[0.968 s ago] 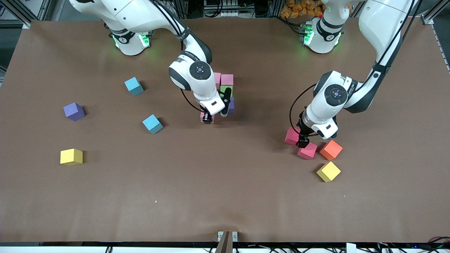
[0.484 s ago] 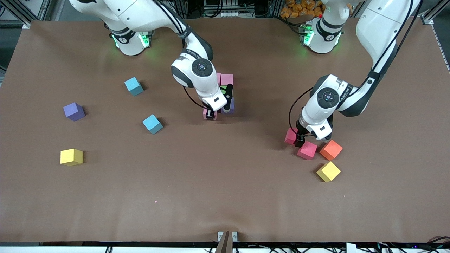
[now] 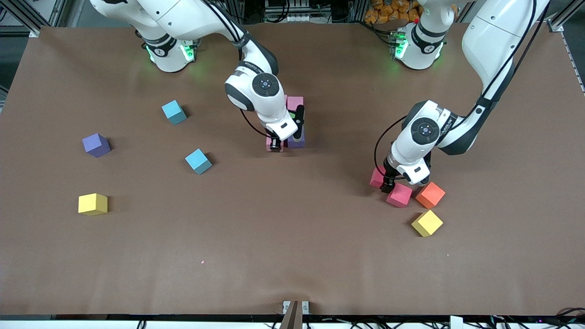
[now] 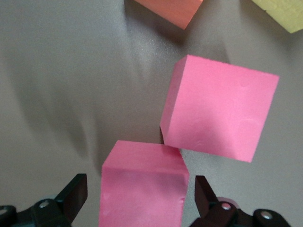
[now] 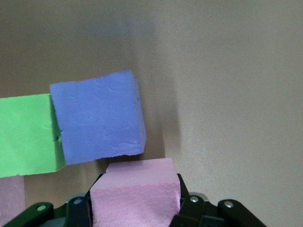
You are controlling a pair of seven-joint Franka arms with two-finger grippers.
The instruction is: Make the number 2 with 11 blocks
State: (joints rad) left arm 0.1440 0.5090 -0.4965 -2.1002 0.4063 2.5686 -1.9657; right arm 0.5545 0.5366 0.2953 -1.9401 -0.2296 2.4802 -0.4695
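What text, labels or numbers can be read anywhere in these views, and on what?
None can be read.
The blocks, such as the yellow block and the cyan block, have plain faces.
Small print on the right arm's wrist band is too small to read.
The table is unmarked.

a: both arms are glossy white shells with dark grey bands at the joints. each wrist has a round black cap with a small blue dot in its middle.

b: the bases are white drums with black rings and glowing green lights. thin black cables run along the upper links and loop loosely beside each wrist.

a: the left claw (image 3: 388, 185) is black, under a white block-shaped housing. in its wrist view the fingers (image 4: 73, 196) are black wedges with small silver screws.

b: the right claw (image 3: 274, 145) is black too, with silver screws on its dark fingers (image 5: 78, 210), and a black tube sits beside its white housing.
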